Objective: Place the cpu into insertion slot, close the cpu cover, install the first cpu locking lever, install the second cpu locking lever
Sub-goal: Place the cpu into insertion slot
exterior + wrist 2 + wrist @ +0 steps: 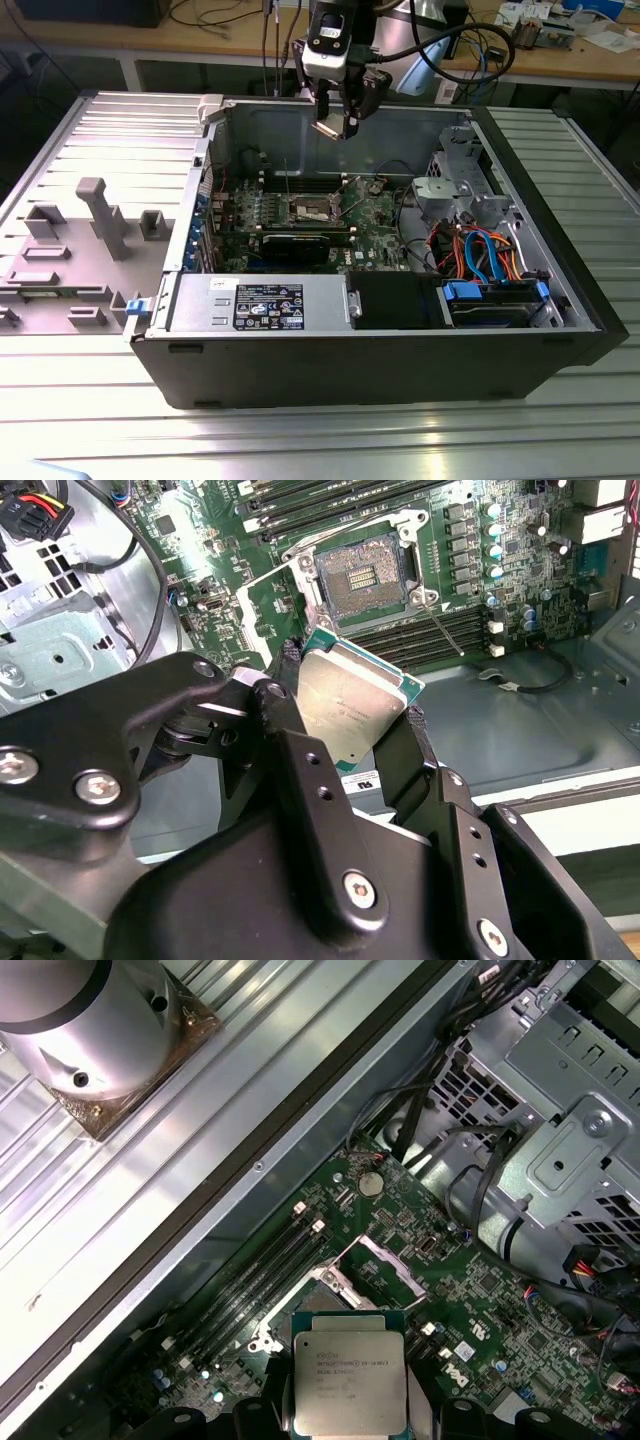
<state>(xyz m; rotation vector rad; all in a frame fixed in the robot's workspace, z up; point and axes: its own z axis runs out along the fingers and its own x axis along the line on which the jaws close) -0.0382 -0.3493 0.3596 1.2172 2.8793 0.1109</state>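
Right up against the lens in the second wrist view, the gripper's (355, 692) black linkage is seen, and its two fingers (410, 760) are clamped on opposite edges of the cpu (345, 708). The chip is held tilted, silver top showing, clear of the board. In the first wrist view the cpu (348, 1380) is shown flat-on, pinched at both sides by the gripper (350, 1415), and the insertion slot (322, 1295) is partly covered by it. In the second wrist view the insertion slot (365, 575) is laid bare, its contact field exposed. The cpu cover (388, 1263) is found swung up and open beside the slot. A thin locking lever (442, 630) is seen slanted across the memory slots (400, 645). In the exterior view the gripper (340, 122) is held high over the open computer case (350, 370), well above the insertion slot (312, 207) on the green motherboard (378, 215). A power supply (265, 303) is set along the near wall, and blue and orange cables (480, 250) are bundled at the exterior view's right.
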